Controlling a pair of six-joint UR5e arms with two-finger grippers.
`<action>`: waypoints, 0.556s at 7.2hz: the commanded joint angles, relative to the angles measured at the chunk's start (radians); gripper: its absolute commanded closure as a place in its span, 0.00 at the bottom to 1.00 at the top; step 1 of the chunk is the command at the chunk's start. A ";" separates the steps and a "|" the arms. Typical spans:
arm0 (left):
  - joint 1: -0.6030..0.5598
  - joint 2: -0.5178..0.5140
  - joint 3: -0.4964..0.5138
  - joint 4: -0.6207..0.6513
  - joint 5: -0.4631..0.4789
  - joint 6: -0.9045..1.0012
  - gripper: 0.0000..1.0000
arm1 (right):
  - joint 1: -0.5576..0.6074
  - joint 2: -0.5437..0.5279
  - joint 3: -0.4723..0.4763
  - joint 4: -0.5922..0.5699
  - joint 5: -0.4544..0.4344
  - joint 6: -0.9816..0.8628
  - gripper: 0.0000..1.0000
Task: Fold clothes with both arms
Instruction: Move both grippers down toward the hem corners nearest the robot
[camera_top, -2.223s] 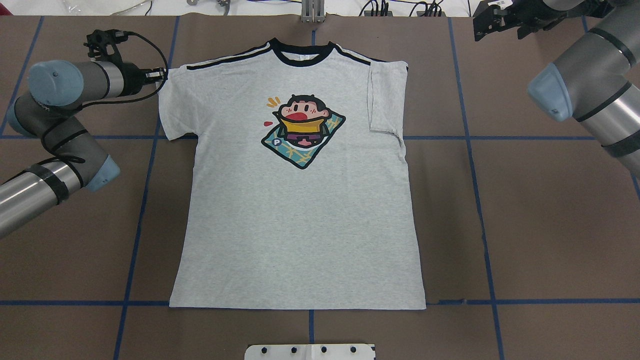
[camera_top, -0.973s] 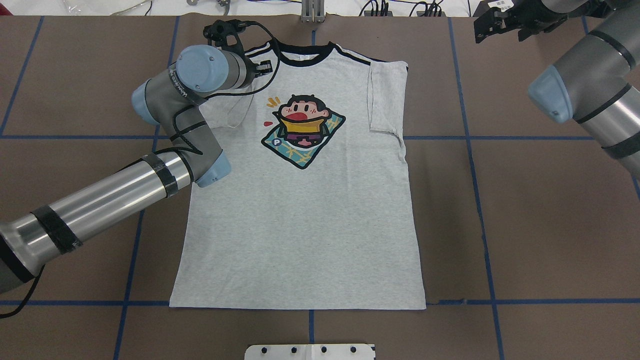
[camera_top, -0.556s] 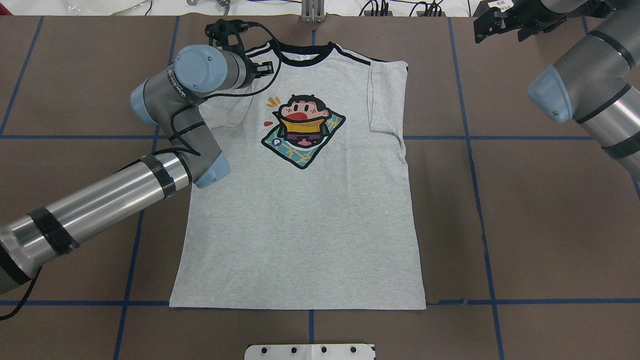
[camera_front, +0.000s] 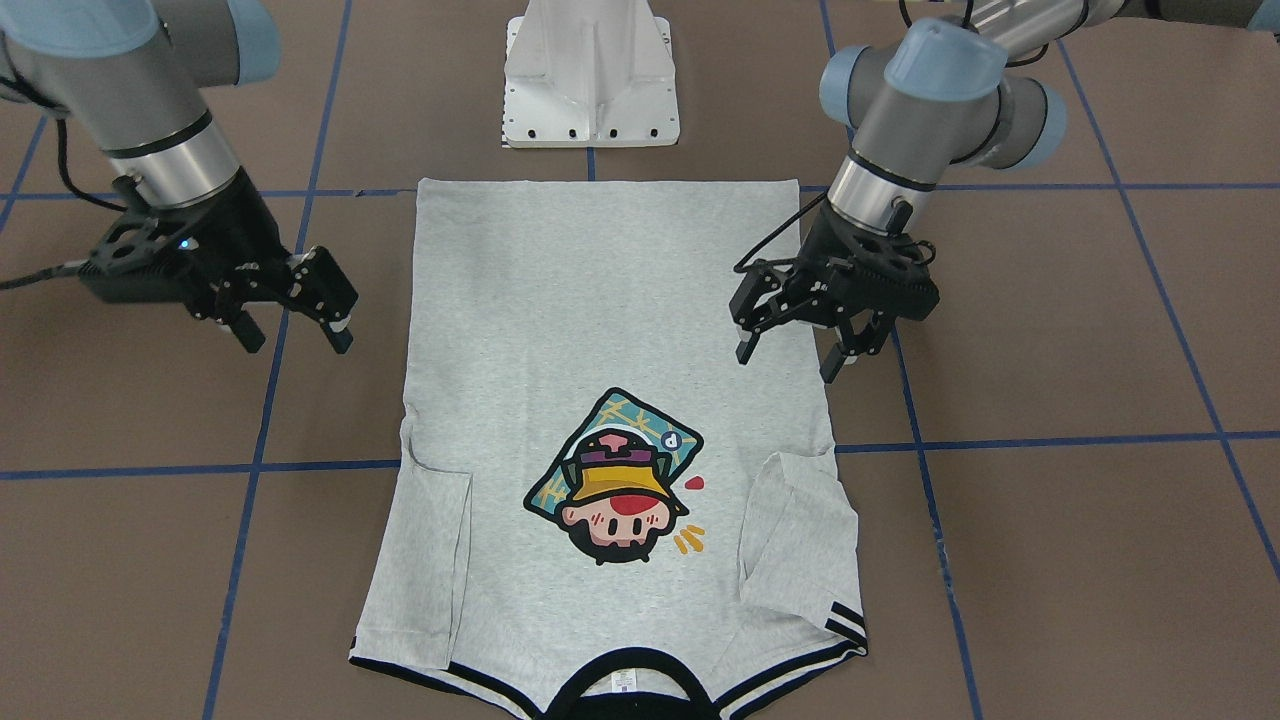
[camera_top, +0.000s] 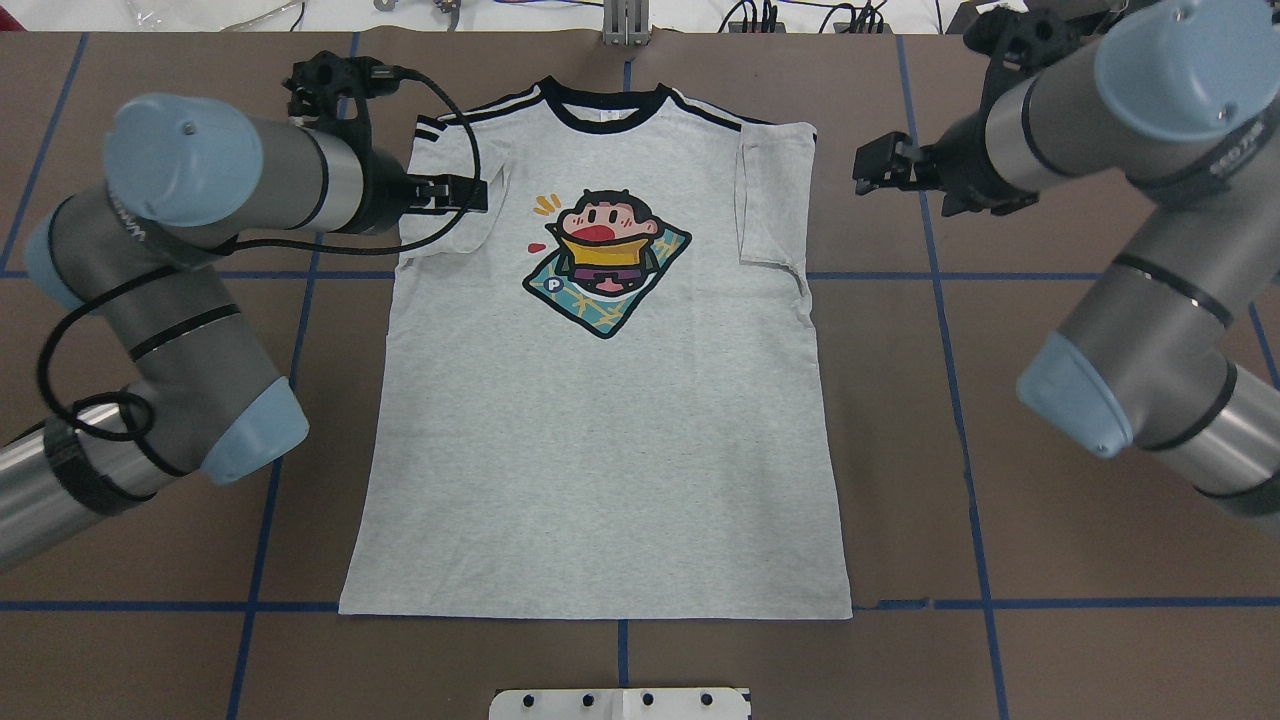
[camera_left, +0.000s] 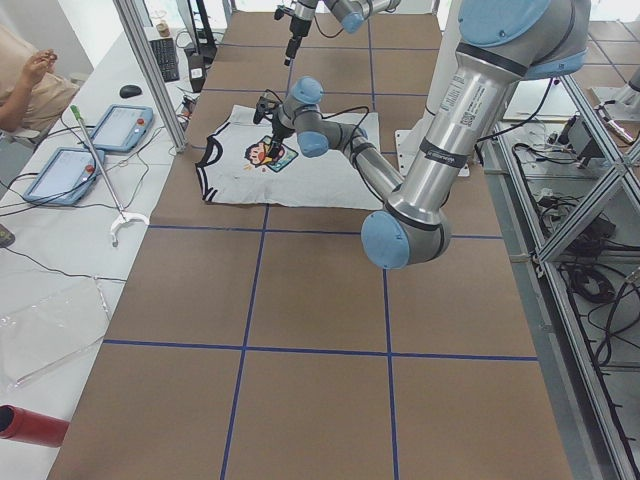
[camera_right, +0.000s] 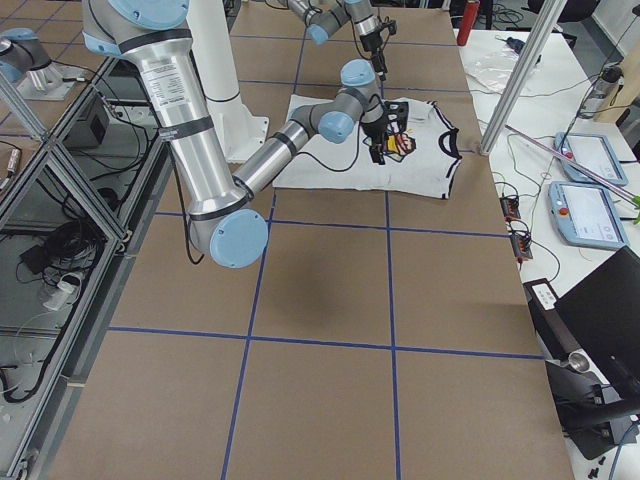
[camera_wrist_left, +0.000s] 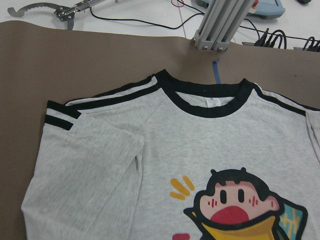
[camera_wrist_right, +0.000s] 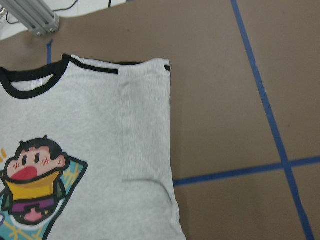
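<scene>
On the brown, blue-taped table, the light heather-grey T-shirt with a black collar lies flat, both sleeves folded in. We judge the body fold is next, needing both near hem corners pinched. Our black left gripper hovers spread over its left edge. The right gripper hangs spread beside it.

The big table has a brown top with blue lines that make squares. Beside it is a long white desk with two flat screens, a keyboard and a mouse. Shiny metal posts stand at its edge, and wires lie on the floor
</scene>
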 joint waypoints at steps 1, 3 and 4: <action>0.137 0.202 -0.197 -0.004 0.070 -0.151 0.00 | -0.355 -0.206 0.225 -0.002 -0.312 0.283 0.01; 0.312 0.331 -0.227 -0.121 0.140 -0.307 0.03 | -0.605 -0.276 0.290 0.000 -0.509 0.500 0.04; 0.436 0.429 -0.218 -0.245 0.251 -0.422 0.11 | -0.696 -0.286 0.290 0.000 -0.614 0.561 0.05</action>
